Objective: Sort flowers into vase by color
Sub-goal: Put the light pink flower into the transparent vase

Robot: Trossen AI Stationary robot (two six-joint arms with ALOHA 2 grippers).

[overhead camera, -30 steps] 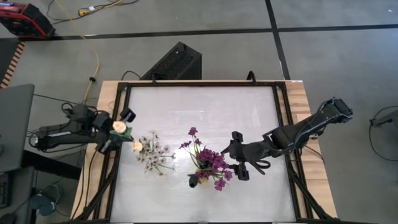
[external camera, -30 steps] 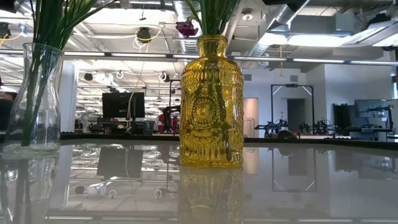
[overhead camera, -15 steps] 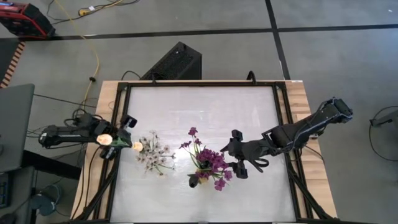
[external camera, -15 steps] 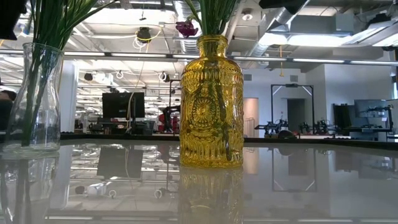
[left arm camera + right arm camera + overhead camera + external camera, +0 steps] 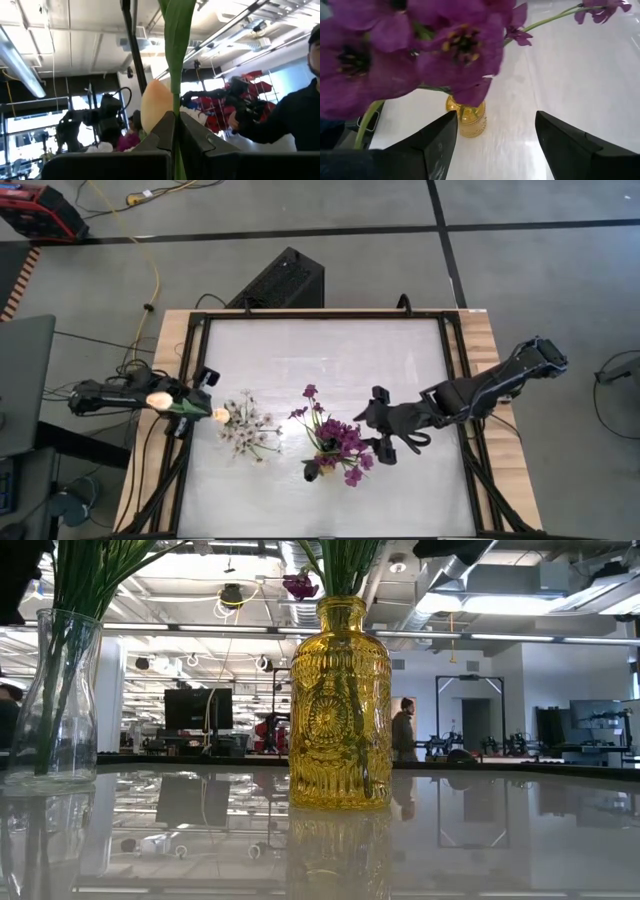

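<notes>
My left gripper (image 5: 185,404) (image 5: 175,117) is at the table's left edge, left of the clear glass vase (image 5: 55,700), and is shut on a cream-peach tulip (image 5: 157,397) (image 5: 156,105). That vase holds sprays of tiny white blossoms (image 5: 248,426), and a second peach tulip (image 5: 220,414) shows at its left side. The yellow glass vase (image 5: 340,700) (image 5: 466,117) stands mid-table with purple flowers (image 5: 345,442) (image 5: 420,45) in it. My right gripper (image 5: 385,435) (image 5: 492,145) hangs open just right of those blooms, touching nothing. My left gripper pinches the tulip's green stem (image 5: 175,137) between its two shut fingers, a little below the bloom. The fingers point upward toward the ceiling. The bloom sits back over the arm, behind the fingertips. The flower is lifted clear of the table.
The white tabletop (image 5: 330,350) has bare room behind both vases and at its near right. A dark frame rail (image 5: 455,380) edges it. A person's dark sleeve (image 5: 300,110) shows in the left wrist view, and another person (image 5: 403,735) stands far off in the room.
My left gripper has come down a little and tipped upward, staying shut. The held tulip's bloom has swung leftward, away from the clear vase, and now sits over the arm. The right arm and both vases have kept still.
</notes>
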